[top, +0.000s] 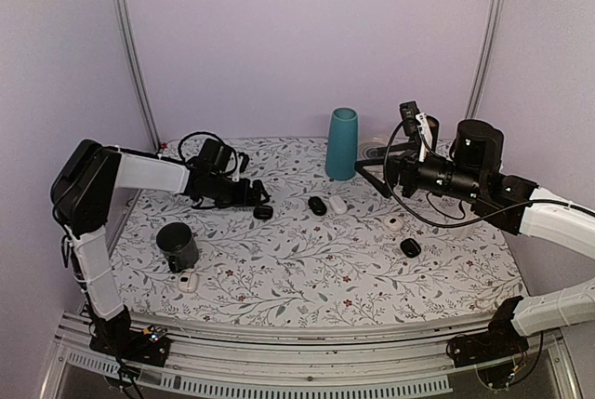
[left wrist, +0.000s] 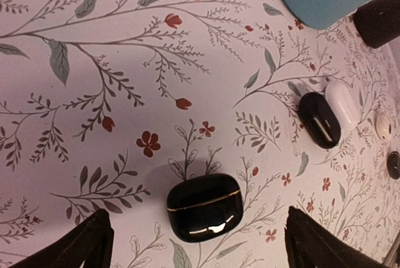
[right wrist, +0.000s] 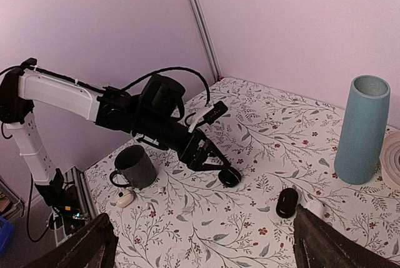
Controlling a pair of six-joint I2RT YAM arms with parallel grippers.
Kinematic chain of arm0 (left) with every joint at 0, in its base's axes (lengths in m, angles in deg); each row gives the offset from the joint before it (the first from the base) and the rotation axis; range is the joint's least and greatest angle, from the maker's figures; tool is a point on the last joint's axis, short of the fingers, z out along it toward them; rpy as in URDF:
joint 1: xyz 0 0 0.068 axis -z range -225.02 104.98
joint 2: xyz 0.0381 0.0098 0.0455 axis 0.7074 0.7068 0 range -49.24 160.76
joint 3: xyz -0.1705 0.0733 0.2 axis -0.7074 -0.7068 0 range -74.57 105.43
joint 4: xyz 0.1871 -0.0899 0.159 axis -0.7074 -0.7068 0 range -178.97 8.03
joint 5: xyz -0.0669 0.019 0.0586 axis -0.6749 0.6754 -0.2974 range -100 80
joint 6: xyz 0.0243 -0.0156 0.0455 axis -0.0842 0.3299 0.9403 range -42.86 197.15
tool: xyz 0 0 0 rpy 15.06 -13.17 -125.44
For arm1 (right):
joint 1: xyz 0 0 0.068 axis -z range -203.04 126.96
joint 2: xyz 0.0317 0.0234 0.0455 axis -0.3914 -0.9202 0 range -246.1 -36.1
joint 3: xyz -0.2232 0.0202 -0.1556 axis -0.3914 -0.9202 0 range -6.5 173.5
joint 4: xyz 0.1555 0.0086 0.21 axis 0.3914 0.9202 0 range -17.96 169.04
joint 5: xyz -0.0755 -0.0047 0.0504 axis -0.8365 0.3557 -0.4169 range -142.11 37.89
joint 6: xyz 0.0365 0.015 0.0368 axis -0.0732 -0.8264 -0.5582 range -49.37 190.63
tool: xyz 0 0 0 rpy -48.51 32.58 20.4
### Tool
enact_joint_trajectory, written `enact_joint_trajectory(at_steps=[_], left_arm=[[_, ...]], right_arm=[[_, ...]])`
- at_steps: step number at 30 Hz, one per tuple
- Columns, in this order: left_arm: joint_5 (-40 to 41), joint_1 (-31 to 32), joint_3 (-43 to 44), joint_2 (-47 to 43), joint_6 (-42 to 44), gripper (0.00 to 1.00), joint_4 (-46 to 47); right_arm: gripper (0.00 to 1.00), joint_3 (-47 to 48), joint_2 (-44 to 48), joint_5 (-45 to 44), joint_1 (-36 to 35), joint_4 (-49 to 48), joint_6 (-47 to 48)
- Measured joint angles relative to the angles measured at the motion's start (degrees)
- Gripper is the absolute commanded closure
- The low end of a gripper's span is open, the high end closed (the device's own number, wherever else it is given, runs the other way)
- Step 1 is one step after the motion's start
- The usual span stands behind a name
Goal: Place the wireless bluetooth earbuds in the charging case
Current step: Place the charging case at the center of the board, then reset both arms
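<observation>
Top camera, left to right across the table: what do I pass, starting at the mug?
dark mug → charging case → black oval pod → white pod → second white pod → small black item

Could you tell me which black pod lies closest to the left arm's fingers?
The glossy black case with the gold seam, closed between the open left fingers; the slimmer black pod beside the white pod lies farther off.
</observation>
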Motion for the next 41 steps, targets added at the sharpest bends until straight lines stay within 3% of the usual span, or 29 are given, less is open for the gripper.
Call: enact_joint_trajectory(at_steps=[18, 32, 41], left_arm=[[2.03, 1.53, -0.76, -13.6, 3.65, 0.04, 1.55], [0.07, 6.58, -21.62, -38.69, 6.88, 0.04, 16.98], [-2.86, 7.06, -28.26, -46.53, 6.19, 0.04, 25.49]], right_arm=[[0.01, 0.0, -1.7, -6.25, 0.04, -0.26, -3.02], [0.01, 0.0, -4.37, -16.39, 0.04, -1.38, -9.53], [0.01, -1.05, -4.11, -21.9, 0.04, -1.6, -12.41]])
